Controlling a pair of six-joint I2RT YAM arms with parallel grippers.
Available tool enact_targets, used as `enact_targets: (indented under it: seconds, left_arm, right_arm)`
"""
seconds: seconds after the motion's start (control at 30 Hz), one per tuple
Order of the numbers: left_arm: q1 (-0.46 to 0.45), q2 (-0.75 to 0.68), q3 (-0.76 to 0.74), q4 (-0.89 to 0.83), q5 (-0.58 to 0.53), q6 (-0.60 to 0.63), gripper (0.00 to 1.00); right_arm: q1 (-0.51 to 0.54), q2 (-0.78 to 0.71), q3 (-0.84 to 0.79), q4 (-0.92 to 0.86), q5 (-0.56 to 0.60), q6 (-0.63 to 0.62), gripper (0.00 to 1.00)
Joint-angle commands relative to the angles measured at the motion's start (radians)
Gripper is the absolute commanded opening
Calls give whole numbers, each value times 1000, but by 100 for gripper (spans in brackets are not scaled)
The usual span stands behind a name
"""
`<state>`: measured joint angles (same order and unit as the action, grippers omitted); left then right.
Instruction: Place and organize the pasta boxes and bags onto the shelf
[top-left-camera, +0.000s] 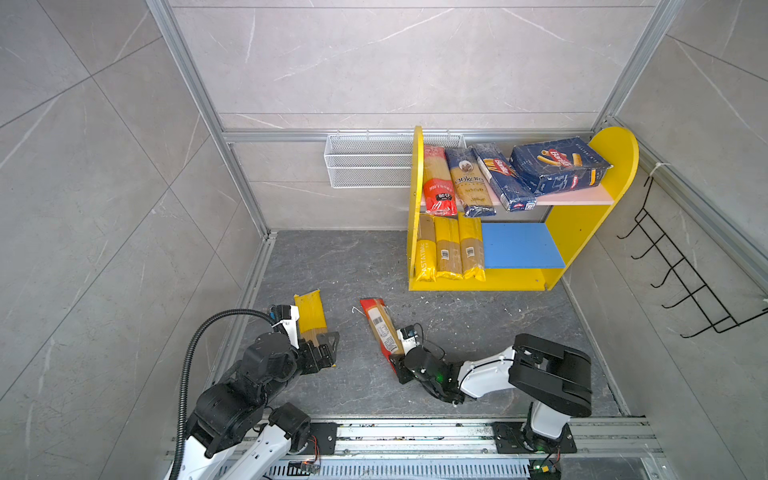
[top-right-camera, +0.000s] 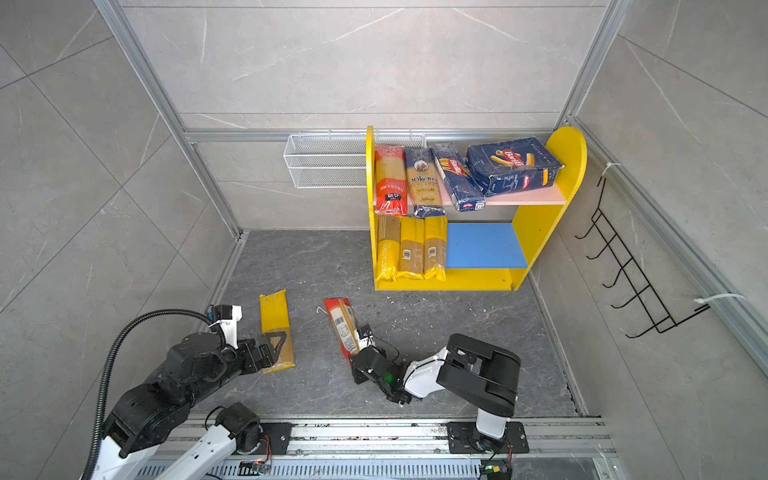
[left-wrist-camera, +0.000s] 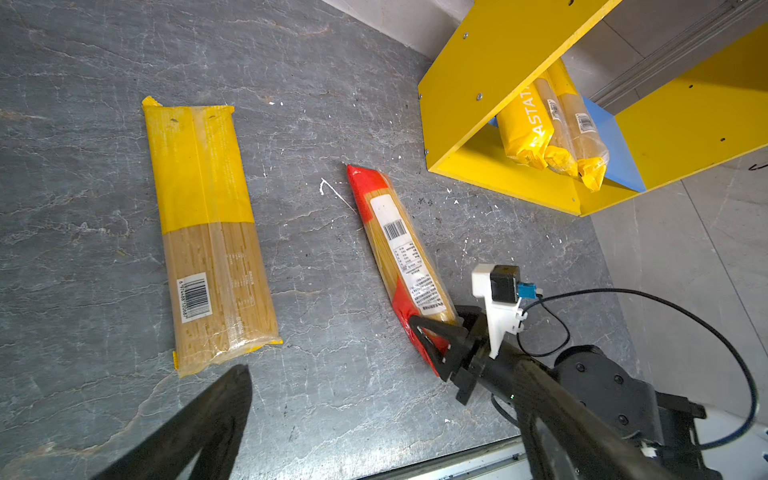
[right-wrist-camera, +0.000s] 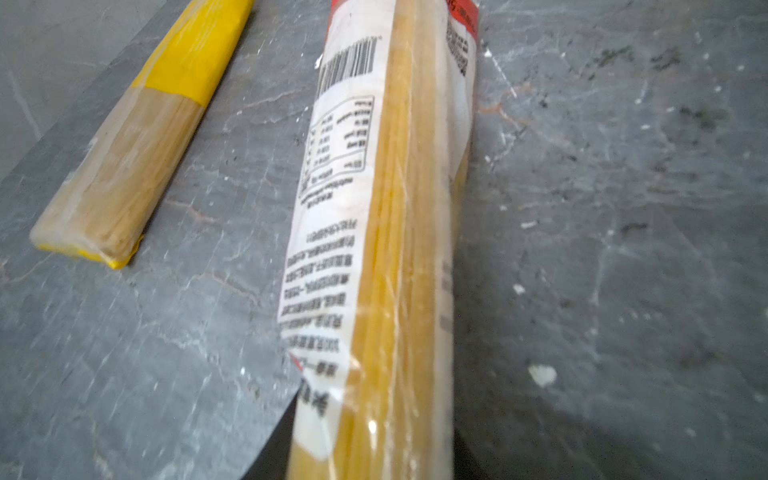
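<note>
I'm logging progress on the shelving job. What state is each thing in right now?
floor red-ended bag, near end clamped.
right gripper, shut on that bag.
floor yellow bag, lying flat, not clamped.
left gripper, open over its near end.
shelved red-ended bag, on pink board.
ankara bag, on pink board.
narrow Barilla box, on pink board.
wide Barilla box, on pink board.
three yellow bags, side by side on blue board.

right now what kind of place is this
Probably a robot test cell dressed as a pantry corner: stone-look panels in an aluminium frame, left arm and right arm bolted to a base rail, and a yellow shelf stocked with pasta packs.
</note>
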<state>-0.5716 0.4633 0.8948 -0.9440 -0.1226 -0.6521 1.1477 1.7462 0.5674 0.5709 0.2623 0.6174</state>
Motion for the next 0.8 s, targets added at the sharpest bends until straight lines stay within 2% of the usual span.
enact_targets:
  seconds: [0.0,0.27,0.47,0.77]
  left_arm:
    - [3,32,21,10,18,2,100]
    - [3,84,-6,55,23,6,100]
    - [3,130,-14,96,26,12,100]
    - [3,202,5,144,19,41,100]
  right_arm:
    - [4,-37,-87,-227,-137,42,24]
    - [-101,-293,-182,-156,-303,79,21]
    - [-159,-420,-211,-137,-396,111,21]
    - [-190,-591,-156,-278,-446,88,20]
